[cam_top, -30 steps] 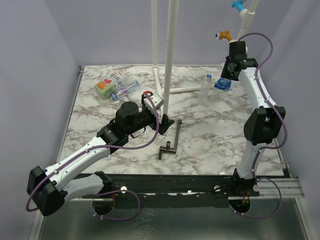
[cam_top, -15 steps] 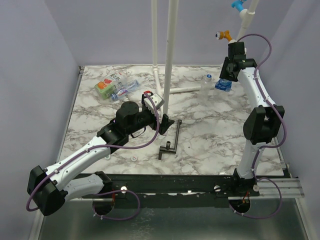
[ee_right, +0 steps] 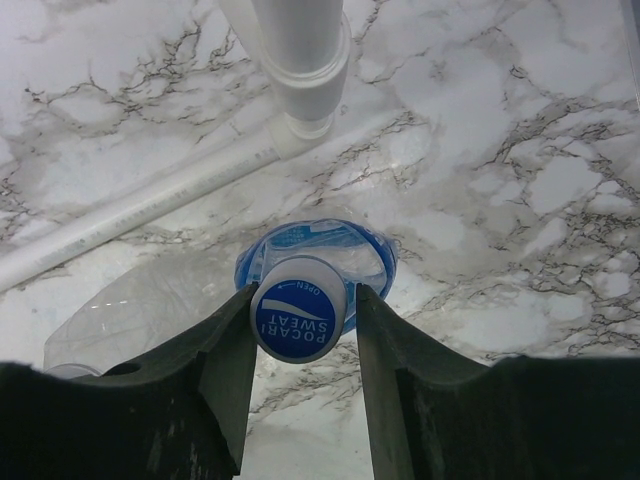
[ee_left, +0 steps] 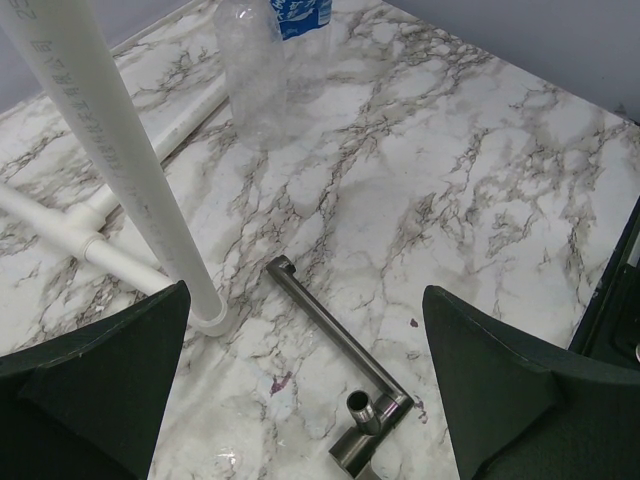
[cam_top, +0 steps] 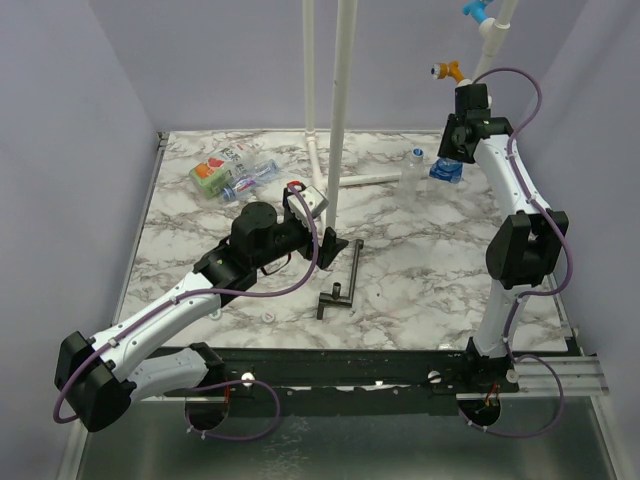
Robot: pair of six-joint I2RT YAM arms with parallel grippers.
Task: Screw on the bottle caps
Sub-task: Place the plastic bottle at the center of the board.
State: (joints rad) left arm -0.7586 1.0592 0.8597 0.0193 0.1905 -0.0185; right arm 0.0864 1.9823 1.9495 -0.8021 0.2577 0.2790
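My right gripper (ee_right: 302, 320) is open loosely around a white and blue bottle cap (ee_right: 298, 320) that sits on the neck of an upright blue-labelled bottle (ee_right: 350, 255). This is at the back right of the table (cam_top: 445, 168). A clear bottle (cam_top: 414, 172) stands just left of it and also shows in the left wrist view (ee_left: 255, 75). Several more bottles (cam_top: 228, 172), one with a green and orange label, lie at the back left. A small white cap (cam_top: 270, 317) lies near the front. My left gripper (cam_top: 335, 243) is open and empty, over the table middle.
A black T-shaped metal tool (cam_top: 342, 278) lies under my left gripper (ee_left: 335, 335). Tall white pipes (cam_top: 340, 100) stand mid-table on a white pipe base (ee_left: 60, 225), whose joint (ee_right: 300, 70) lies just behind the blue-labelled bottle. The black front rail (cam_top: 380, 365) runs along the near edge.
The right gripper and its bottle have shifted very slightly. The left arm has not moved.
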